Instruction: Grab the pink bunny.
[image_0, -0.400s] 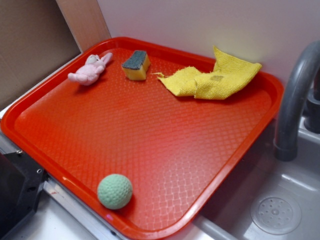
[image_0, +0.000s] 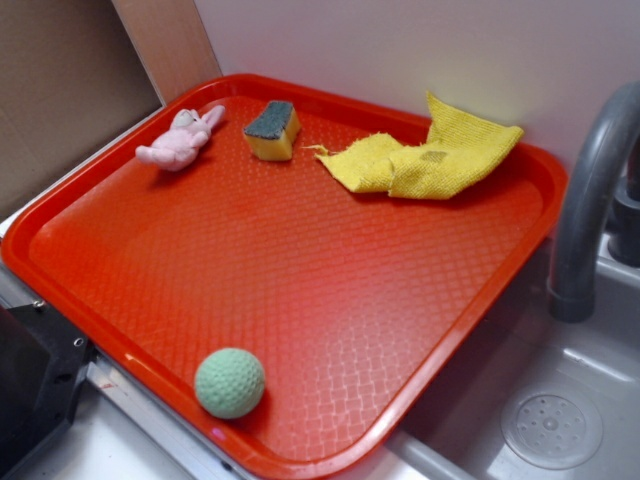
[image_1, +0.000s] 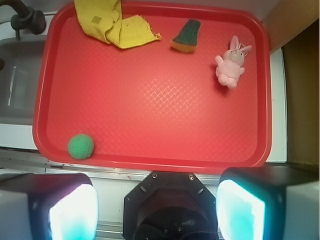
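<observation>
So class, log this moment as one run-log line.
phase: pre-reach | end effector: open, empty, outside tray | pink bunny: untouched, far corner beside sponge | next: likely approach bunny

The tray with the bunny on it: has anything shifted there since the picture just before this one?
Nothing visibly changed. The pink bunny, sponge, yellow cloth and green ball lie where they were on the red tray.

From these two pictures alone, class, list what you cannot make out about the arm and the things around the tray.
- End effector: only the blurred pads show at the wrist view's bottom edge; fingertips cut off.
- Tap: top cut by the exterior view's right edge.
- Arm: only a dark corner at the exterior view's lower left.
- Bunny: face too small in the exterior view.
</observation>
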